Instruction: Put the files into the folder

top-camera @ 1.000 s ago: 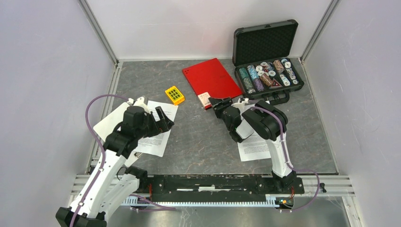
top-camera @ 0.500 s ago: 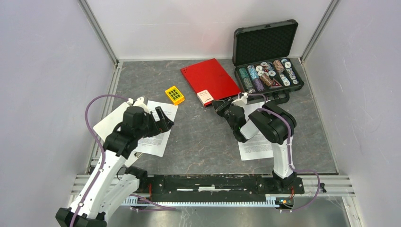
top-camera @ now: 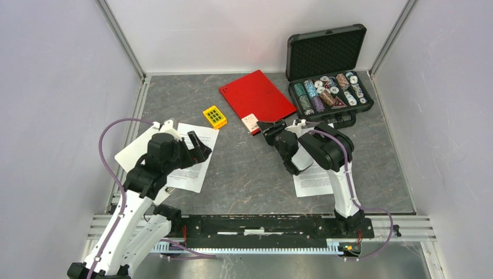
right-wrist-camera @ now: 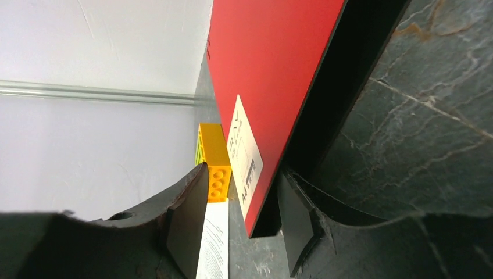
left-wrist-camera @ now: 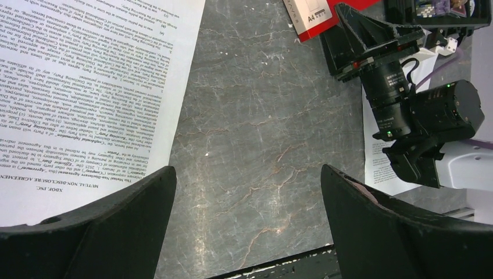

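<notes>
The red folder lies closed at the back middle, its white label at the near corner. My right gripper is open at that corner. In the right wrist view the red cover stands between the fingers, with a gap on the label side and the black underside close to the other finger. One file lies under my left arm and another file under my right arm. My left gripper hangs open over bare table beside the left file, holding nothing.
An open black case of poker chips stands right of the folder. A yellow block sits left of the folder. A white clipboard lies under the left file. Walls close in on both sides.
The right gripper closed a little at the folder's corner. The folder slid a little to the left. The left arm drew back slightly.
</notes>
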{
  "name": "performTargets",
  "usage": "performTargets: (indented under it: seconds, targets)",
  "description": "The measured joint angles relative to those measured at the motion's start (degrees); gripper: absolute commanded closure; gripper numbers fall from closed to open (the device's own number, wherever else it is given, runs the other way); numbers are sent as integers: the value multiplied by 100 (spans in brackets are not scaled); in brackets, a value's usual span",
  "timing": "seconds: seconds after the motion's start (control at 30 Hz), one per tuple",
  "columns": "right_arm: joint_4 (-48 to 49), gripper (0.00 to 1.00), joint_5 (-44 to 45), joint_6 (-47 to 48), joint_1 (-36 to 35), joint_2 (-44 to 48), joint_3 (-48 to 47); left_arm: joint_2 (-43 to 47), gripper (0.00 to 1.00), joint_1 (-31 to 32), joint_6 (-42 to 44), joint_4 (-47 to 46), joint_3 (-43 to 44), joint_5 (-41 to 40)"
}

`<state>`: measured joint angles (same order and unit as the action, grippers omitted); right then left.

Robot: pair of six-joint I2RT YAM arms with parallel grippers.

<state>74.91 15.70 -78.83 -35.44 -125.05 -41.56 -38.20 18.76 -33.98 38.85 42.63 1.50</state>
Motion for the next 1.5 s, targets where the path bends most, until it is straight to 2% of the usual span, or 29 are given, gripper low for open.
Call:
performTargets:
  seconds: [0.13,0.2,0.4,0.6,1.17,1.5]
  targets:
    - [9,48,66,-188,0,-133,-188,-2,0,0,0,0,-13,0]
    - [15,52,101,-216,0,-192,-269,-11,0,0,0,2,-20,2]
    - [17,82,111,-118,26,-404,-470,-44,0,0,0,2,-24,2]
    - [83,100,96,304,33,-323,-483,-94,0,0,0,2,-28,2]
    - [-181,100,254,986,33,1458,317,-125,0,2,0,0,-28,-20]
    - [-608,100,273,1512,-85,3296,1812,-457,0,0,0,-9,-31,-9]
